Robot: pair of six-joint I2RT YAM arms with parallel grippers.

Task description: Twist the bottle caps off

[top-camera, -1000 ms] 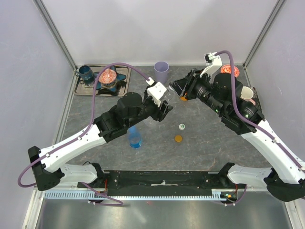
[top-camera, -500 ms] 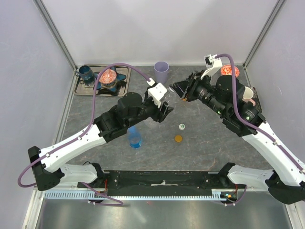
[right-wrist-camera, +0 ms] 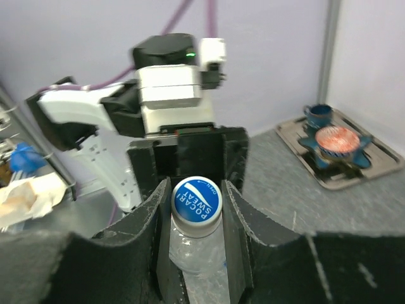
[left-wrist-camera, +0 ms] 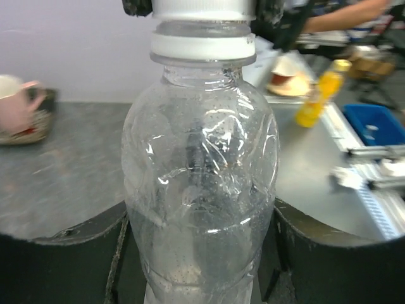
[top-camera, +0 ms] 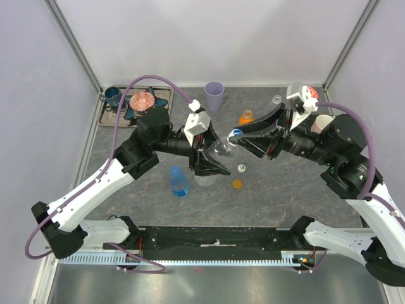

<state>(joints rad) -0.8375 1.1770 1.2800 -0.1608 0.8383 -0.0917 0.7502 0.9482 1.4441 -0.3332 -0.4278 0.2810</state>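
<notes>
My left gripper is shut on the body of a clear bottle, held tilted above the table. In the left wrist view the bottle fills the gap between the black fingers. Its bottle cap, white with a blue top, sits between the pads of my right gripper, which presses on both sides of it. From above, the right gripper meets the cap at mid-table. A blue bottle and an orange bottle stand on the table. A white-and-green cap and an orange cap lie loose.
A lilac cup stands at the back centre. A metal tray at the back left holds a dark cup and a red-topped dish. A pale cup sits at the far right.
The left arm has raised and tilted the clear bottle towards the right. The right gripper has moved along with the cap and narrowed around it.
</notes>
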